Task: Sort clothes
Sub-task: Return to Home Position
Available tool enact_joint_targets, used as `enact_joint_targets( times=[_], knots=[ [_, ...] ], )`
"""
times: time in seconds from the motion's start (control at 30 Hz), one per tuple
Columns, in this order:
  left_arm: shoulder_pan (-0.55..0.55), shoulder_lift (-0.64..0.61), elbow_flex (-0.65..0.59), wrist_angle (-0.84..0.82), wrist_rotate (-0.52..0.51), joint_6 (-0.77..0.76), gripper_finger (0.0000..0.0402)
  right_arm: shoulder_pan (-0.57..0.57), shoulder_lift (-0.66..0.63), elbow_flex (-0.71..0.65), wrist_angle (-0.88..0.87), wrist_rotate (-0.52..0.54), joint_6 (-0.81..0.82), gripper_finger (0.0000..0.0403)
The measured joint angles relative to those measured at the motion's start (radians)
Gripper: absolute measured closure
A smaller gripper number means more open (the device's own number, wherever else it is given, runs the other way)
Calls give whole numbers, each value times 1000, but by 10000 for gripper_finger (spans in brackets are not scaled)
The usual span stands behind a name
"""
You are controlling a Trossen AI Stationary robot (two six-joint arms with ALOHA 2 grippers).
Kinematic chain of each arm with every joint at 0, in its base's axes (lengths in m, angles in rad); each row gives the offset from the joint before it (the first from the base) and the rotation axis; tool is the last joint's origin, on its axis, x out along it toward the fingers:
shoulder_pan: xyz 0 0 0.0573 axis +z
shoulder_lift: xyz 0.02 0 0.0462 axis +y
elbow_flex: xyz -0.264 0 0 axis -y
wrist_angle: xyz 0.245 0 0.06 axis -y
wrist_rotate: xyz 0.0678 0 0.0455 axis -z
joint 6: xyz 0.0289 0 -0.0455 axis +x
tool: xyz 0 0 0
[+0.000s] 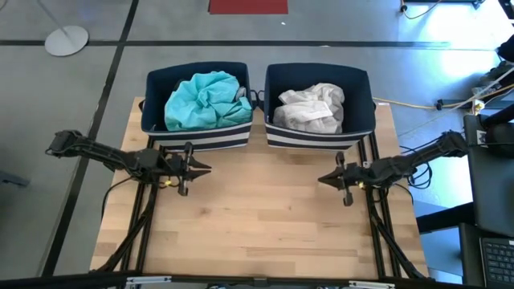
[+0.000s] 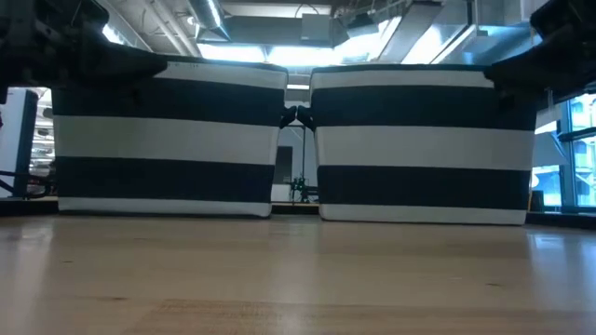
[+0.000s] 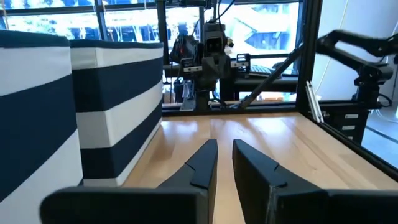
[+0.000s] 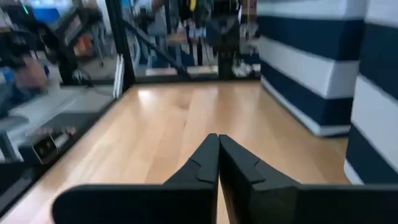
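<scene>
Empty, the slightly parted left gripper (image 3: 225,146) and closed right gripper (image 4: 218,137) might, swinging carelessly, clip the navy striped fabric bins (image 1: 201,138) in the upper frame.

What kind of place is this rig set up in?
Probably a robotics lab or workshop, not a home: bare grey floor with dark lines, exposed ceiling ducts, loose cables and a keyboard beside the wooden table. The left gripper and right gripper hang over it, holding nothing.

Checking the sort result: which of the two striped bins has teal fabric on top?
The bin on the robot's left; teal fabric tops it, whereas the other bin shows white fabric.
</scene>
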Motion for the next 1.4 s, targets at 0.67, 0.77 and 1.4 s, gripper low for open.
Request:
enact_joint_targets(
  times=[0.67, 0.77, 1.4],
  knots=[
    [0, -117, 0, -124, 12, -59, 361, 0, -387, -94, -157, -46, -101, 393],
    [0, -117, 0, -138, 18, -103, 361, 0, -388, -94, -157, -42, -101, 393],
    [0, -116, 0, -468, 14, -131, 361, 0, -389, -89, -84, -24, 135, 393]
  ],
)
